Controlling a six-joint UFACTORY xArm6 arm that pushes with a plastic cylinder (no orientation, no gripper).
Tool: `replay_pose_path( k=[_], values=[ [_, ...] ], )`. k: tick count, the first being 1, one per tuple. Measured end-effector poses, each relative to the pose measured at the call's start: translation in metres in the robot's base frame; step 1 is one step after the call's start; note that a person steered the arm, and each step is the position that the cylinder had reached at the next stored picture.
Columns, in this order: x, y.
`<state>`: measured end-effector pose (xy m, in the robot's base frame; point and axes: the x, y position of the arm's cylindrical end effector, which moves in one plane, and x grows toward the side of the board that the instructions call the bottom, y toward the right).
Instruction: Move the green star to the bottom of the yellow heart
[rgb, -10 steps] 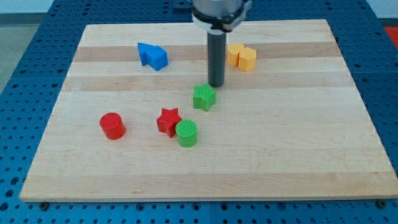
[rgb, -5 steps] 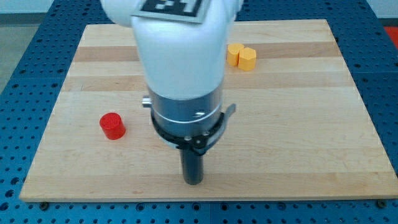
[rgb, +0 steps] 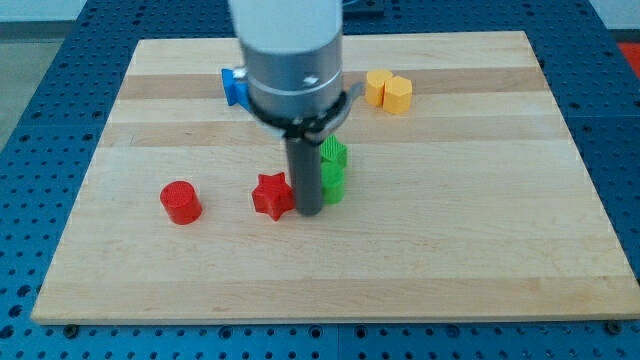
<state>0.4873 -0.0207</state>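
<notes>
The green star (rgb: 335, 153) lies near the board's middle, partly hidden behind the rod. The yellow heart (rgb: 378, 87) sits at the view's upper right, touching a yellow hexagonal block (rgb: 398, 95). My tip (rgb: 308, 212) rests on the board just below and left of the green star, between the red star (rgb: 272, 195) and the green cylinder (rgb: 332, 184). The green cylinder sits directly below the green star and seems to touch it.
A red cylinder (rgb: 181, 202) stands at the view's left. A blue block (rgb: 231, 84) is mostly hidden behind the arm at the upper left. The arm's white body (rgb: 290, 45) covers the board's upper middle.
The tip moved from the view's bottom edge up to between the red star and the green cylinder. The green cylinder has shifted right and up, now against the green star.
</notes>
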Motion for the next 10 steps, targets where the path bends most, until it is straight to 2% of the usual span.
replay_pose_path(
  k=[1, 2, 3, 4, 5, 6, 7, 8, 10],
  values=[
    [-0.050, 0.026],
    [-0.081, 0.039],
    [-0.082, 0.039],
    [-0.053, 0.039],
    [0.004, 0.029],
    [-0.009, -0.007],
    [-0.079, -0.016],
    [-0.089, -0.016],
    [-0.097, 0.042]
  ],
)
